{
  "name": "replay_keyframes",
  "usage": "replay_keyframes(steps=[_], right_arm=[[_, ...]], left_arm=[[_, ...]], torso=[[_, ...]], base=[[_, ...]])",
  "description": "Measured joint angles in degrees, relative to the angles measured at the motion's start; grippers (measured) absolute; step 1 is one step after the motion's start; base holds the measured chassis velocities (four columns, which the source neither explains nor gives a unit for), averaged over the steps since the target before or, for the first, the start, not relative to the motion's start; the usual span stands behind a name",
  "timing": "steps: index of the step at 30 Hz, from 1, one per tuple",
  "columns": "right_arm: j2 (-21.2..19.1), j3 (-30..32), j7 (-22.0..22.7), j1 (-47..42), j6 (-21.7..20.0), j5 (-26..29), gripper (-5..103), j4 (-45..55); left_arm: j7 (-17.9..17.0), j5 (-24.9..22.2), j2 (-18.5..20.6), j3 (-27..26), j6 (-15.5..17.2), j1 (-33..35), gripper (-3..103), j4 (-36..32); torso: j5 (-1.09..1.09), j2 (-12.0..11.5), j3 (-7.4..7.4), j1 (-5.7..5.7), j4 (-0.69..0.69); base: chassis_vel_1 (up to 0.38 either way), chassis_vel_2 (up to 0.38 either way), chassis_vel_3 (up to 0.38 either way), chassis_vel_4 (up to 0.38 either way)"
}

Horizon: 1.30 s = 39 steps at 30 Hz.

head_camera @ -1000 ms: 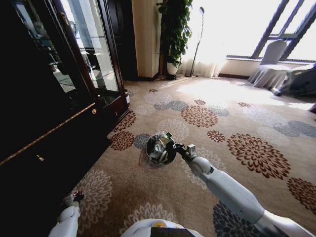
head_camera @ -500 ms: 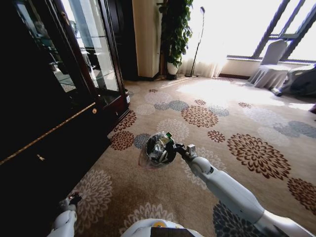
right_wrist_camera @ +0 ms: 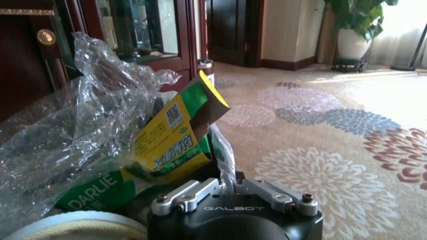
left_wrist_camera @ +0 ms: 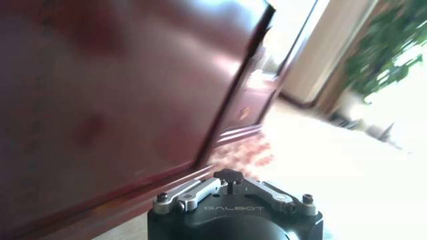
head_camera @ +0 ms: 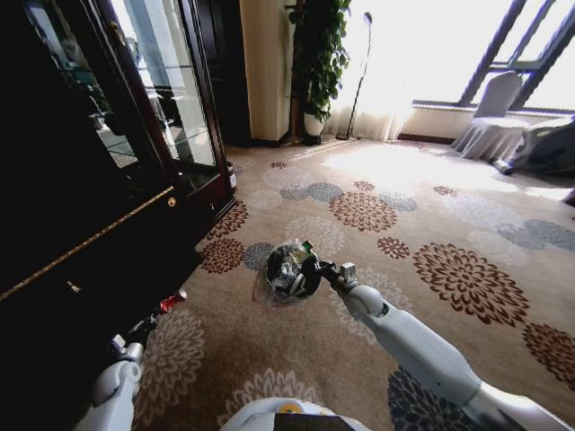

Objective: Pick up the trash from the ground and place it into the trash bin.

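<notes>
The trash bin sits on the flowered carpet just in front of the robot, already stuffed with a green wrapper and clear plastic wad, and the right gripper has its jaws closed on the bin's rim at the bag. Over by the dark cabinet, the left gripper is shut on nothing, with a red can just beyond its fingertips, so by my read that can is yet to go in. Against the earlier views, the left arm has swung up and forward from the bottom corner, the red can now nearer the bin, while bin and right arm are unmoved.
</notes>
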Motion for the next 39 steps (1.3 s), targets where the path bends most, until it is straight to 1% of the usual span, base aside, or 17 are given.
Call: replay_keyframes(steps=[3,7,8,9,11,12,13,14,15,19,22,23,25,30,37,38,39], right_arm=[[0.0,0.0,0.0,0.0,0.0,0.0,1,0.0],[0.0,0.0,0.0,0.0,0.0,0.0,1,0.0],[0.0,0.0,0.0,0.0,0.0,0.0,1,0.0],[0.0,0.0,0.0,0.0,0.0,0.0,1,0.0],[0.0,0.0,0.0,0.0,0.0,0.0,1,0.0],[0.0,0.0,0.0,0.0,0.0,0.0,1,0.0],[0.0,0.0,0.0,0.0,0.0,0.0,1,0.0],[0.0,0.0,0.0,0.0,0.0,0.0,1,0.0],[0.0,0.0,0.0,0.0,0.0,0.0,1,0.0],[0.0,0.0,0.0,0.0,0.0,0.0,1,0.0],[0.0,0.0,0.0,0.0,0.0,0.0,1,0.0],[0.0,0.0,0.0,0.0,0.0,0.0,1,0.0],[0.0,0.0,0.0,0.0,0.0,0.0,1,0.0],[0.0,0.0,0.0,0.0,0.0,0.0,1,0.0],[0.0,0.0,0.0,0.0,0.0,0.0,1,0.0],[0.0,0.0,0.0,0.0,0.0,0.0,1,0.0],[0.0,0.0,0.0,0.0,0.0,0.0,1,0.0]], left_arm=[[0.7,-6.6,-0.5,0.3,3.3,1.7,0,-11.3],[0.2,-6.3,-0.3,1.9,3.2,0.4,0,-14.0],[-0.6,-0.9,0.4,4.6,-0.4,-1.0,0,-11.0],[-0.6,-0.9,0.4,4.6,-0.4,-1.0,0,-11.0],[-0.4,9.7,1.3,7.8,-7.0,-3.5,-2,-2.2],[0.1,16.5,1.7,9.7,-9.8,-5.1,3,3.4],[0.1,16.5,1.7,9.7,-9.8,-5.1,3,3.4],[0.5,22.0,1.9,12.2,-11.7,-7.2,9,9.4],[0.5,24.0,1.9,14.2,-12.4,-8.7,14,13.3],[0.1,26.7,1.2,17.9,-13.0,-11.9,30,19.0],[-0.4,29.4,0.9,20.4,-13.7,-14.1,36,22.1],[-0.7,32.6,0.8,21.9,-15.1,-15.9,46,25.3],[-0.9,34.5,0.8,22.8,-16.2,-16.9,46,27.4],[-1.1,39.6,0.4,26.3,-20.2,-21.2,68,35.9],[-1.1,43.8,-0.1,28.5,-22.9,-23.5,89,40.5],[-1.2,45.0,-0.2,28.7,-23.5,-24.0,98,41.4],[-1.3,45.6,-0.3,28.8,-23.7,-24.3,98,41.8]], torso=[[0.03,0.0,0.00,0.00,0.00],[0.03,0.0,0.00,0.00,0.00],[0.02,0.0,-0.01,0.00,-0.02],[0.02,0.0,-0.01,0.00,-0.02],[-0.03,0.0,0.00,0.00,-0.01],[-0.03,0.0,0.00,0.00,-0.01],[-0.03,0.0,0.00,0.00,-0.01],[-0.04,0.0,0.00,0.00,0.01],[-0.05,0.0,0.00,0.00,0.01],[0.00,0.0,0.00,0.00,0.00],[-0.04,0.0,0.00,0.00,-0.01],[-0.02,0.0,0.00,0.00,-0.02],[-0.01,0.0,0.00,0.00,-0.01],[-0.01,0.0,0.00,0.00,-0.01],[-0.01,0.0,0.00,0.00,0.00],[-0.01,0.0,-0.01,-0.01,-0.01],[-0.01,0.0,-0.01,-0.01,-0.01]], base=[[0.000,0.000,0.000,0.000],[0.000,0.000,0.000,0.000],[0.000,0.000,0.000,0.000],[0.000,0.000,0.000,0.000],[0.000,0.000,0.000,0.000],[0.000,0.000,0.000,0.000],[0.000,0.000,0.000,0.000],[0.000,0.000,0.000,0.000],[0.000,0.000,0.000,0.000],[0.000,0.000,0.000,0.000],[0.000,0.000,0.000,0.000],[0.000,0.000,0.000,0.000],[0.000,0.000,0.000,0.000],[0.000,0.000,0.000,0.000],[-0.022,0.034,0.022,-0.017],[-0.061,0.081,0.087,-0.077],[-0.089,0.081,0.087,-0.122]])
